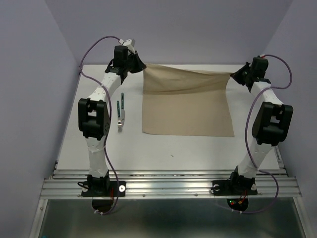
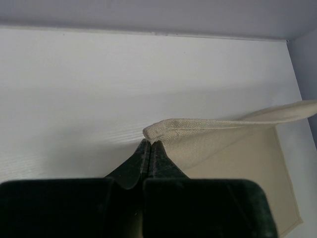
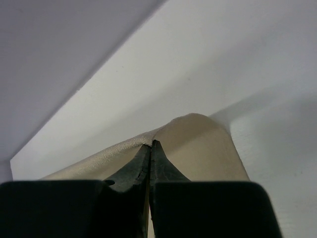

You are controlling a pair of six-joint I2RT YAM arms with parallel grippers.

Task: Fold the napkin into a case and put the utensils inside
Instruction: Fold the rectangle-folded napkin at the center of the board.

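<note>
The white surface (image 1: 188,148) filled most of my overhead view. The napkin (image 1: 188,106) lay on it, centre-right, spread as one open beige sheet. Its near part was flat, while its far edge was raised off the surface and pulled into a taut line between the two hands.

The left hand (image 1: 140,66) was pinched tight on the far-left corner, and my left wrist view showed the cloth bunched right at the fingertips. The right hand (image 1: 234,74) was clamped the same way on the far-right corner, with the cloth curling over its tips.

The utensils (image 1: 120,116) lay on the surface just left of the napkin, apart from it and beside the left arm (image 1: 94,119). Their slim green handles pointed away from me, and the fork (image 1: 120,127) among them had its tines toward the near edge.
</note>
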